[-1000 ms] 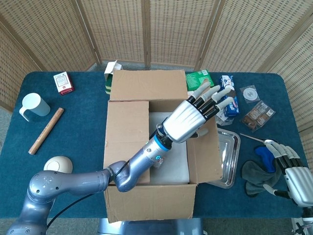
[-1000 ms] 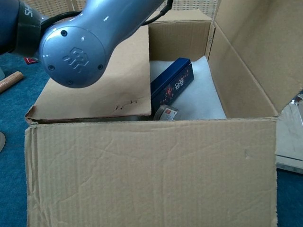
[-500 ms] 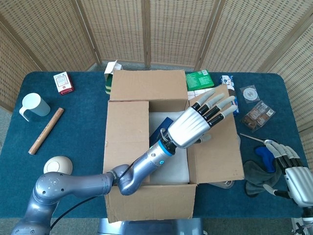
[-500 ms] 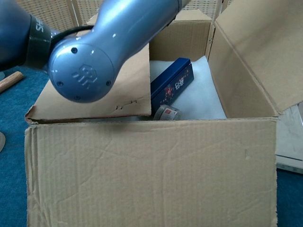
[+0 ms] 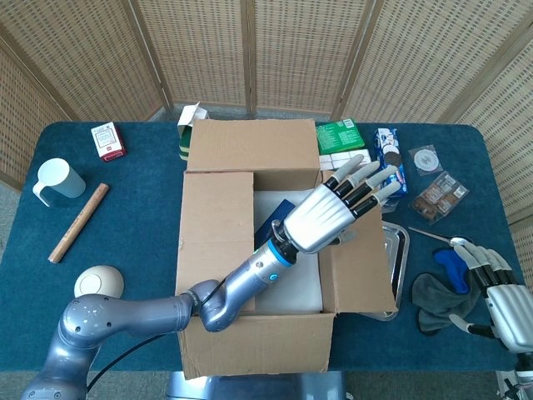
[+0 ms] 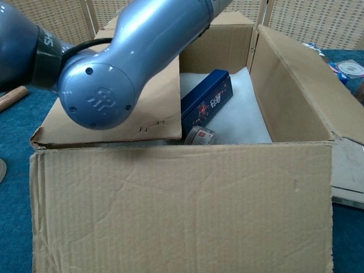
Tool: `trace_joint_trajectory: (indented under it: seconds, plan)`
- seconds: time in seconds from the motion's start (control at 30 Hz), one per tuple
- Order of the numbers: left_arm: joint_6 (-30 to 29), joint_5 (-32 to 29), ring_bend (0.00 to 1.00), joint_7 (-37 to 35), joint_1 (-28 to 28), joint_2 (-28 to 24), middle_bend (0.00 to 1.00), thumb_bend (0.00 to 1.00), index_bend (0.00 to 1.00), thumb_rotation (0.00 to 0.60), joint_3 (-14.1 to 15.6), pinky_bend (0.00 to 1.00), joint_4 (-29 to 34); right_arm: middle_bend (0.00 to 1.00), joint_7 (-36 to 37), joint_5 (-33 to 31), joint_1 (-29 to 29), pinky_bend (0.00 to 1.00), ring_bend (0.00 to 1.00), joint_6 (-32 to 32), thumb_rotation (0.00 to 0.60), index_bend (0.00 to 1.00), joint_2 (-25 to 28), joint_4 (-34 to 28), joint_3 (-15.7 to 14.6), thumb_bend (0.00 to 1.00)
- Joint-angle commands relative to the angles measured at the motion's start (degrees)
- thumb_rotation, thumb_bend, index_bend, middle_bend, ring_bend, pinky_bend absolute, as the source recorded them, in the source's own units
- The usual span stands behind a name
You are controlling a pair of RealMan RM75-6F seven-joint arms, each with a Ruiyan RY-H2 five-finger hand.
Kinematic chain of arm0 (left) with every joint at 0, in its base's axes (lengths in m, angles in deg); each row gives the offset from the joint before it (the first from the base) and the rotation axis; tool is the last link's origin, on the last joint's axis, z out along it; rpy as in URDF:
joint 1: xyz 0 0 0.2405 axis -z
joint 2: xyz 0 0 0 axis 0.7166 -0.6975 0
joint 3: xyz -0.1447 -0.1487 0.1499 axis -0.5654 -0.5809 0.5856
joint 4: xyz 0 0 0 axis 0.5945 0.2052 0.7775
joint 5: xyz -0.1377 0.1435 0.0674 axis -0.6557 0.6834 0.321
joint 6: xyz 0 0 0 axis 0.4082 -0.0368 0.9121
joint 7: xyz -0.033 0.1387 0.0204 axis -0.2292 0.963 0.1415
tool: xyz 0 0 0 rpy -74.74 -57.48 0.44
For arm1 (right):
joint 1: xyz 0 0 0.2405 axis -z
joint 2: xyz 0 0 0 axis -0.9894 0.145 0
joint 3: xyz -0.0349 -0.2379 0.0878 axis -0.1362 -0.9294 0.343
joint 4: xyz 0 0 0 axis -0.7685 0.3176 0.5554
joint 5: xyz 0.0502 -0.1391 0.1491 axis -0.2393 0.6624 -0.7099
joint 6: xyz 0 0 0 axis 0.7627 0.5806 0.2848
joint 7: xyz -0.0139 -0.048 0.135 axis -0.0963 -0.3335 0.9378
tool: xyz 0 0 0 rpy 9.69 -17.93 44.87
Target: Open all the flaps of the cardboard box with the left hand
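The cardboard box [image 5: 258, 337] stands mid-table. Its back flap [image 5: 250, 143] leans away, its front flap [image 6: 182, 205] hangs toward me, and its right flap [image 5: 362, 267] is folded outward over the tray. The left flap [image 5: 216, 225] still lies flat over the box's left half. My left hand [image 5: 333, 212] hovers open with fingers spread over the right flap's far end; I cannot tell if it touches. In the chest view the left arm [image 6: 96, 85] crosses above the left flap [image 6: 114, 114]. My right hand [image 5: 508, 308] rests open at the table's front right.
Inside the box lie a dark blue carton [image 6: 206, 101] and a small jar [image 6: 199, 135] on white padding. A metal tray [image 5: 400, 250] and grey cloth [image 5: 433, 296] are right of the box. A green box [image 5: 337, 135], cup [image 5: 58, 179] and wooden stick [image 5: 79, 221] sit around it.
The right flap has gone from upright to folded well outward under my left hand. The hand swept right, then drew back a little. The right hand has not moved.
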Motion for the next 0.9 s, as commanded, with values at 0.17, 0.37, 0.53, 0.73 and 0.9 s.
trace_joint_trajectory:
  seconds: [0.17,0.37,0.53,0.73,0.9]
  plan:
    - [8.07,-3.48,0.00,0.90,-3.68,-9.87,0.00,0.26,0.00,0.600,2.80,0.09,10.04,0.00,-0.07,0.34,0.04,0.00,0.00,-0.20,0.600,0.00,0.11,-0.27,-0.09,0.04]
    - [15.58,-11.05,0.00,6.90,-6.55,-20.25,0.00,0.26,0.13,0.600,4.11,0.16,21.73,0.00,-0.57,0.64,0.14,0.00,0.00,-0.38,0.600,0.00,0.07,-0.51,-0.20,0.04]
    - [17.92,-13.29,0.10,10.51,-7.90,-27.20,0.17,0.26,0.40,0.600,5.19,0.27,28.24,0.00,-0.92,0.73,0.20,0.00,0.00,-0.49,0.600,0.00,-0.01,-0.67,-0.24,0.04]
    - [19.02,-12.36,0.21,8.11,-10.70,-33.60,0.33,0.27,0.51,0.600,7.42,0.33,33.86,0.00,-1.29,0.38,0.20,0.00,0.00,-0.35,0.600,0.00,-0.04,-0.85,-0.16,0.04]
    - [21.71,-12.35,0.24,6.07,-12.62,-39.46,0.37,0.27,0.51,0.600,9.77,0.42,38.20,0.00,-1.61,0.22,0.26,0.00,0.00,-0.36,0.600,0.00,-0.08,-1.01,-0.15,0.04]
